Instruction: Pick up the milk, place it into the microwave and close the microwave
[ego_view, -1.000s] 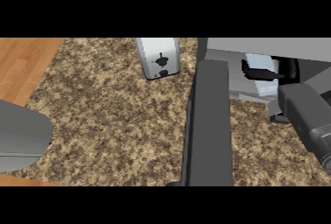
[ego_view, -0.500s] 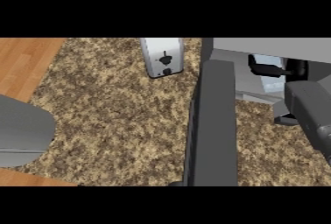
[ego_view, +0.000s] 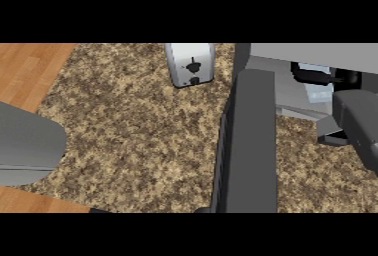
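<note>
At the far left a grey left forearm (ego_view: 26, 140) lay over the speckled desk (ego_view: 133, 135); its hand was out of sight. A toaster (ego_view: 190, 64) stood at the back. The open microwave door (ego_view: 247, 145) ran down the middle. Right of it, the right hand (ego_view: 316, 75) reached into the microwave (ego_view: 295, 97), fingers curled round the pale milk (ego_view: 319, 89). I judged the placing step under way; next it had to let go, draw clear and swing the door shut.

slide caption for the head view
Right hand holds the milk inside the microwave, its door open beside a toaster.
</note>
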